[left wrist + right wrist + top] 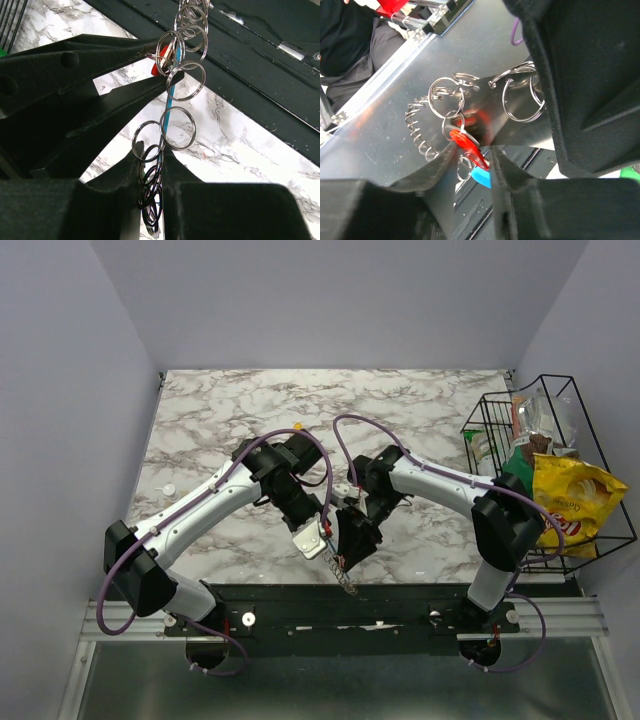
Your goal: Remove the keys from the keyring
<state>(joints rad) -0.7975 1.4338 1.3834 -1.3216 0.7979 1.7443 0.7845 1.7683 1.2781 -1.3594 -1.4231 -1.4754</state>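
Where the two arms meet at the 6 o'clock edge of the marble table point(200, 440), the left claw point(151, 155) is clamped on the keyring point(161, 131). The keyring is a chain of linked silver rings; in the left wrist view it runs from the fingers up toward 12 o'clock. A thin blue strip point(170, 102) lies along the chain. Further along, the right claw point(472, 157) is closing on the red key point(466, 142), whose head sits between its fingertips, with rings fanning toward 12 o'clock in its own view. At 3 o'clock in the top view, a black wire basket point(600, 530) holds a yellow snack bag point(575, 502).
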